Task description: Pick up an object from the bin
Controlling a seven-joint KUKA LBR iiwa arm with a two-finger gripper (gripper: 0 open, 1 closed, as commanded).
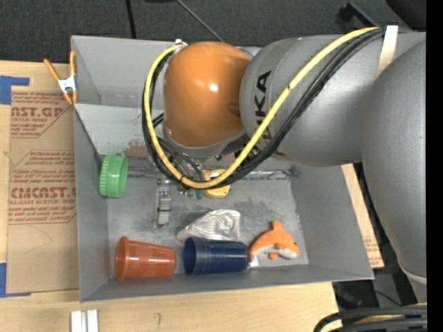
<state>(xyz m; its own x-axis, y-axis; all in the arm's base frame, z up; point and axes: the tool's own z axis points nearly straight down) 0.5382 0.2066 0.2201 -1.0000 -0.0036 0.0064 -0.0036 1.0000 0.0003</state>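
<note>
Camera view, live: down low with the gripper point(164, 206) over bare grey metal bin floor point(131, 220), touching nothing, between a green round plastic lid point(113, 176) leftward and a crumpled white wad point(214, 223) just right. Can't tell whether open or closed.

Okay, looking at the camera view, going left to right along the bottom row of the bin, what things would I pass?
orange-red plastic cup lying on its side → dark blue cup lying on its side → orange and white fish toy
</note>
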